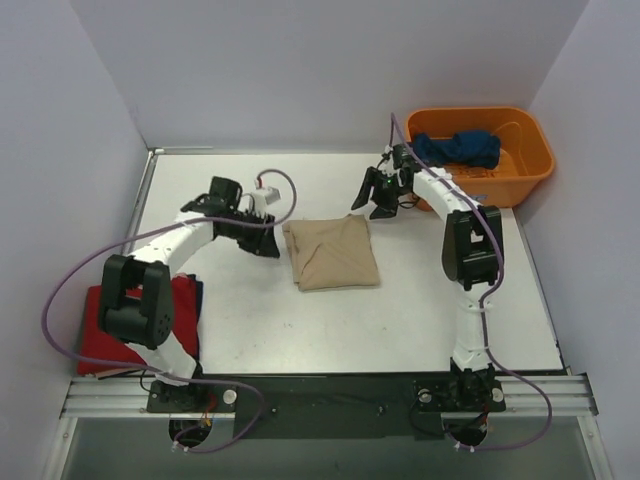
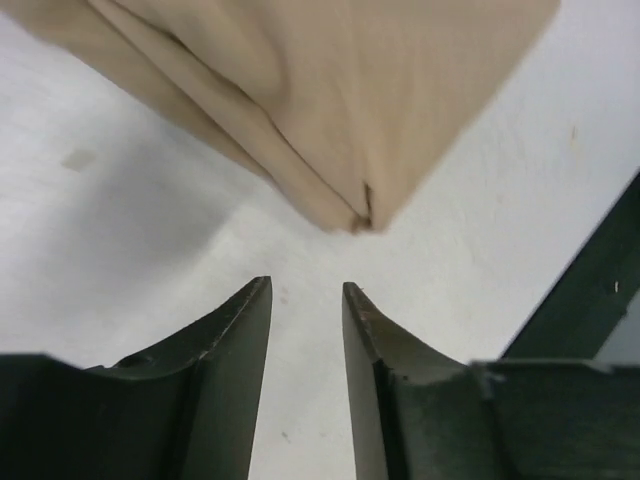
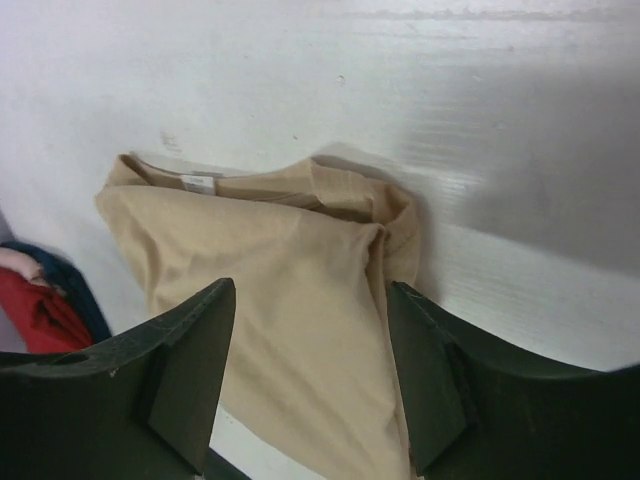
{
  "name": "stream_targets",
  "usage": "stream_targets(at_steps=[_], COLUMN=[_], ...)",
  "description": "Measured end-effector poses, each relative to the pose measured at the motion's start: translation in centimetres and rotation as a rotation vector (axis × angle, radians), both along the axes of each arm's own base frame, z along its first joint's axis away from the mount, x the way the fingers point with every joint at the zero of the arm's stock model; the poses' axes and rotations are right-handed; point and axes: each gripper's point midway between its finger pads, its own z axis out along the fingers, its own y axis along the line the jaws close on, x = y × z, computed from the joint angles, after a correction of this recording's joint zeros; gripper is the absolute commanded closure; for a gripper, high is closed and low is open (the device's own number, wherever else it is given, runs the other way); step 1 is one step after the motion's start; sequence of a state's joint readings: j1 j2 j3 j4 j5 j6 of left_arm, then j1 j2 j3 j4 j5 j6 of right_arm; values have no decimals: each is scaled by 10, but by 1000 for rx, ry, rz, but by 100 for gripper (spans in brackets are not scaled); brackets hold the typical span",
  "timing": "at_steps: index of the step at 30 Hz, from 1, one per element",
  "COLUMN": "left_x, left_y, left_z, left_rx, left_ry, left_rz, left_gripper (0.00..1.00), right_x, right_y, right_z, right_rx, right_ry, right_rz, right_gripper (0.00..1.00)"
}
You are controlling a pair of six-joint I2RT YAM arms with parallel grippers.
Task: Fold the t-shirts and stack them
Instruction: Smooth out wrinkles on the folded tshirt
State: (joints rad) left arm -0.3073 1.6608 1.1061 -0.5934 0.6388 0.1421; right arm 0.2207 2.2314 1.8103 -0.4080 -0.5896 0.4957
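A folded tan t-shirt (image 1: 330,252) lies in the middle of the table; it also shows in the left wrist view (image 2: 340,110) and the right wrist view (image 3: 290,290). My left gripper (image 1: 268,243) is open and empty just left of its left edge, a corner of the shirt in front of the fingertips (image 2: 260,300). My right gripper (image 1: 378,200) is open and empty, above the table past the shirt's far right corner. A red t-shirt (image 1: 95,330) lies at the near left, with dark blue cloth under it. A dark blue t-shirt (image 1: 458,148) lies in the orange bin (image 1: 520,170).
The orange bin stands at the far right corner. White walls enclose the table on three sides. The arm bases sit on a metal rail (image 1: 330,395) at the near edge.
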Motion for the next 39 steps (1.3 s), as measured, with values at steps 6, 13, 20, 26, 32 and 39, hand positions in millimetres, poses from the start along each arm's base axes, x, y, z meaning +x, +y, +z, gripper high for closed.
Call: stream_targets(at_steps=[6, 13, 20, 26, 32, 39], left_x=[111, 161, 168, 171, 169, 173], left_y=[14, -14, -28, -35, -40, -41], left_z=[58, 10, -26, -24, -26, -43], left_rx=[-87, -144, -133, -141, -134, -90], left_ry=[-253, -151, -52, -54, -49, -47], left_rz=[141, 225, 267, 270, 269, 280], left_gripper=[47, 47, 50, 55, 55, 73], right_x=[-14, -111, -213, -215, -207, -206], right_y=[-27, 28, 124, 133, 142, 148], right_z=[26, 117, 47, -17, -17, -20], right_rx=[-239, -442, -549, -656, -651, -642], right_ry=[-73, -436, -449, -340, -340, -332], right_rz=[-49, 186, 570, 597, 541, 523], right_gripper=[43, 52, 62, 62, 64, 71])
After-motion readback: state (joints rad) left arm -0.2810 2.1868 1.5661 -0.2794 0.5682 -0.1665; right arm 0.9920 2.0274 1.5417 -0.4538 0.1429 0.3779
